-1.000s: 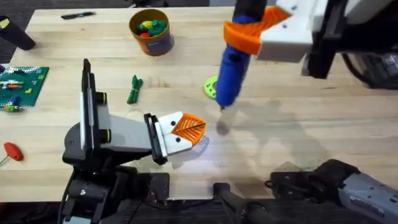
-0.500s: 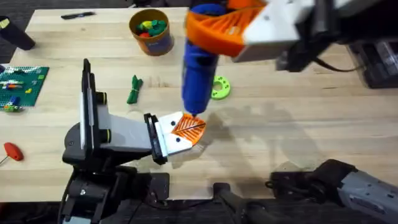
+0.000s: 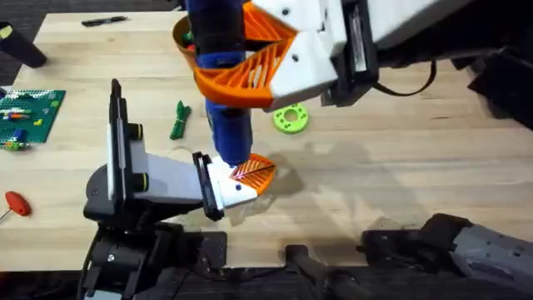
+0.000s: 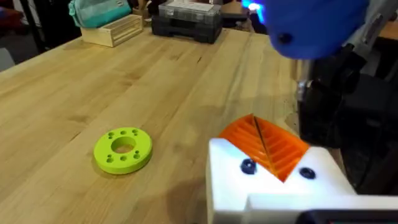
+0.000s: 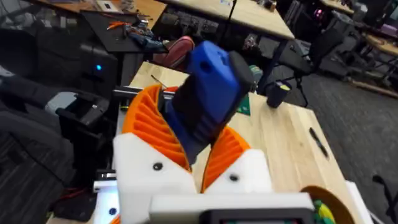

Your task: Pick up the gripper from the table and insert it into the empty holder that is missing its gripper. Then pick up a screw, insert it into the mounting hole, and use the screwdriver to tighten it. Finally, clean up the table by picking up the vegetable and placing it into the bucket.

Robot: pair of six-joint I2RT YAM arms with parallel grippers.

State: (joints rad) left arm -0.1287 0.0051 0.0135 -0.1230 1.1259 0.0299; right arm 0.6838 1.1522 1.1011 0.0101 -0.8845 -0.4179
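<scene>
Blue plastic formed the body of the screwdriver [image 3: 226, 108], which stood nearly upright in the right gripper [image 3: 250, 58], its orange ribbed pads [image 5: 152, 127] clenched on the barrel. The thin metal tip [image 4: 260, 138] hung in the air above the orange gripper [image 3: 253, 171] seated in the white holder [image 3: 226, 185]. The holder sat at the end of the left arm, low over the table [image 3: 400, 167]. The left arm's own jaws were shut.

Handling assessment: the screwdriver appeared rigid, smooth and moderately light. A grip at mid-barrel, as held, probably gave the best control of the tip, but a smooth barrel could rotate or slide under downward load. The tip was slender and would likely skate off the screw head if tilted. The ribbed orange gripper appeared stiff and light, and it relied on the holder for support.

The dark green vegetable [image 3: 180, 119] lay on the table beside the left arm, apart from the bucket [image 3: 190, 52]. It looked small and light, and was best taken across its slim middle. A lime-green disc [image 3: 290, 117] lay near the holder.
</scene>
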